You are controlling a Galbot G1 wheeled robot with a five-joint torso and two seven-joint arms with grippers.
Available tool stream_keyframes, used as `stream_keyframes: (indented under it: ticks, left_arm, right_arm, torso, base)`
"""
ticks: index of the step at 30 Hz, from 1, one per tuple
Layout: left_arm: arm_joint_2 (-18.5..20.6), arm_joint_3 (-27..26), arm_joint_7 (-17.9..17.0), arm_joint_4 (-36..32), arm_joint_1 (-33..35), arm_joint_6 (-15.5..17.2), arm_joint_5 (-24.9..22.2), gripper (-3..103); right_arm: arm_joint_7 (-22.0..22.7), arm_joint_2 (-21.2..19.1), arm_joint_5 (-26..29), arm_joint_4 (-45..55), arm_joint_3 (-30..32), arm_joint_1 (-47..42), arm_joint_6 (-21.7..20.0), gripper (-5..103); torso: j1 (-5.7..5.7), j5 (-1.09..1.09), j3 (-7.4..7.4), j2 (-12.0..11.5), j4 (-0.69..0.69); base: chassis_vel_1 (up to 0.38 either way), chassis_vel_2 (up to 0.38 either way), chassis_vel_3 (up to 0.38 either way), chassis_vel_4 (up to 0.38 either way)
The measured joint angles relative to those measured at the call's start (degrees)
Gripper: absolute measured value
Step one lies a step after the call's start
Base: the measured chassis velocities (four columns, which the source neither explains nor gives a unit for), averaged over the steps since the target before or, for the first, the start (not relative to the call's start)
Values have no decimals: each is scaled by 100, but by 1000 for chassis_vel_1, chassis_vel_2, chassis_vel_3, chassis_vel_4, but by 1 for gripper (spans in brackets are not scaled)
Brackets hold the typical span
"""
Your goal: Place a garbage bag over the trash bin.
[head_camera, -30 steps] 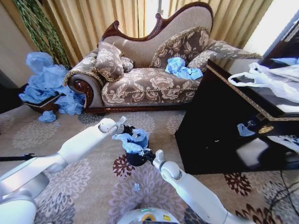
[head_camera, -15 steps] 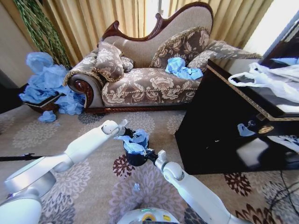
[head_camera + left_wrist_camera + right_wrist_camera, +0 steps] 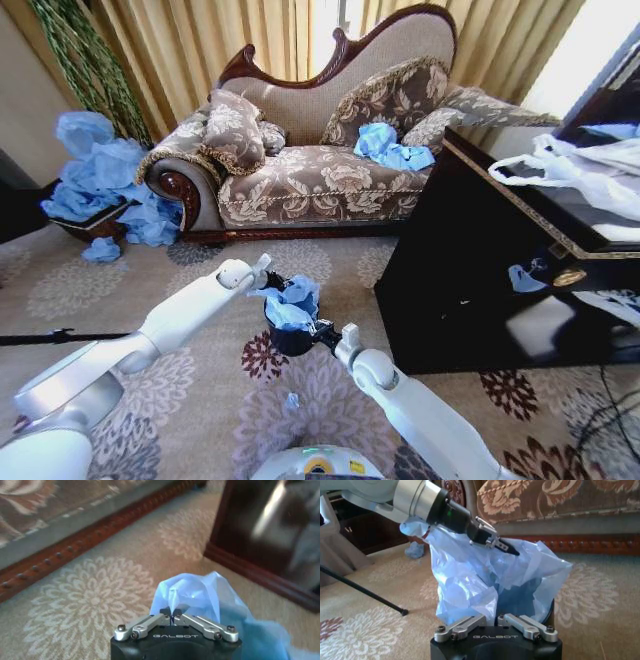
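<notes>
A: Where's the trash bin [image 3: 290,342]?

B: On the flowered carpet [image 3: 180,390], low of centre in the head view, with the sofa [image 3: 310,170] at its 12 o'clock and the dark cabinet [image 3: 470,270] at its 3 o'clock.

A: And the garbage bag [image 3: 287,303]?

B: Bunched over the bin's mouth, light blue and crumpled, rising above the rim. In the right wrist view part of it hangs down inside the bin [image 3: 530,596] and the rest stands up in folds [image 3: 465,581].

A: The left hand [image 3: 268,283]?

B: At the bin's 10 o'clock, fingers pressed together on a fold of the bag; the left wrist view shows the plastic [image 3: 200,596] pinched right at the fingertips [image 3: 171,615].

A: The right hand [image 3: 322,335]?

B: At the bin's 4 o'clock, against the rim. Its fingers are nearly together with a strip of bag between them [image 3: 492,620].

A: Anything else blue around?

B: A heap of blue bags [image 3: 100,180] at 10 o'clock by the sofa arm, more on the sofa seat [image 3: 390,148].
</notes>
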Motion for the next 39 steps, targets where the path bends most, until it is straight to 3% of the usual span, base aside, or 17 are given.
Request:
stream_keyframes:
  ticks: [1, 4, 6, 7, 9, 12, 14, 15, 17, 18, 20, 22, 25, 32, 39]
  left_arm:
    - [0, 0, 0, 0, 0, 0, 0, 0]
    - [95, -510, -787, -432, 312, 167, -561, 0]
    - [109, -591, -892, -493, 359, 192, -634, 0]
    - [174, -960, -1325, -732, 607, 243, -936, 0]
    - [191, -1068, -1452, -803, 689, 253, -1027, 0]
    - [285, -1598, -2338, -1281, 1229, 304, -1595, 0]
    - [300, -1686, -2505, -1377, 1343, 307, -1699, 0]
    - [345, -1911, -2964, -1650, 1677, 310, -1954, 0]
    - [403, -2172, -3539, -2024, 2117, 312, -2266, 0]
    - [403, -2172, -3539, -2024, 2117, 312, -2266, 0]
    - [431, -2581, -4129, -2500, 2776, 296, -2539, 0]
    - [432, -2690, -4276, -2629, 2983, 264, -2563, 0]
    - [408, -3073, -4836, -3138, 3723, 101, -2592, 0]
    - [268, -3540, -5164, -3329, 4314, -141, -2411, 0]
    - [-62, -3427, -5203, -2826, 4312, -356, -2321, 0]
  right_arm:
    - [0, 0, 0, 0, 0, 0, 0, 0]
    - [10, -71, -86, 130, 49, 5, -2, 0]
    - [6, -89, -113, 137, 50, 21, -1, 0]
    - [-19, -149, -201, 139, 48, 96, 20, 0]
    - [-27, -164, -218, 136, 45, 121, 25, 0]
    - [-98, -238, -321, 60, 21, 260, 69, 0]
    - [-114, -249, -336, 47, 14, 283, 76, 0]
    - [-132, -277, -349, 23, -22, 357, 85, 0]
    - [-144, -308, -354, 5, -66, 432, 94, 0]
    - [-144, -308, -354, 5, -66, 432, 94, 0]
    - [-155, -350, -354, 3, -112, 513, 103, 0]
    - [-159, -365, -353, 7, -129, 533, 105, 0]
    - [-159, -428, -345, 94, -164, 555, 105, 0]
    - [-139, -522, -458, 190, -155, 389, 106, 0]
    - [-105, -384, -708, -166, -249, 200, 211, 0]
  torso:
    - [0, 0, 0, 0, 0]
    - [0, 0, 0, 0, 0]
    - [0, 0, 0, 0, 1]
    - [0, 0, 0, 0, 2]
    - [0, 0, 0, 0, 1]
    - [0, 0, 0, 0, 1]
    - [0, 0, 0, 0, 1]
    - [0, 1, 0, 0, 0]
    - [0, -1, 0, 0, 1]
    - [0, -1, 0, 0, 1]
    - [-1, 0, 0, 0, 2]
    - [-1, -1, 0, 0, 2]
    - [-1, 0, 0, 0, 1]
    - [-1, 0, -1, 0, 2]
    - [0, -1, 0, 0, 2]
  base:
    - [0, 0, 0, 0]
    - [0, 0, 0, 0]
    - [0, 0, 0, 0]
    - [0, 0, 0, 0]
    - [0, 0, 0, 0]
    - [0, 0, 0, 0]
    - [0, 0, 0, 0]
    - [0, 0, 0, 0]
    - [0, 0, 0, 0]
    - [0, 0, 0, 0]
    - [0, 0, 0, 0]
    - [0, 0, 0, 0]
    - [0, 0, 0, 0]
    - [0, 0, 0, 0]
    - [0, 0, 0, 0]
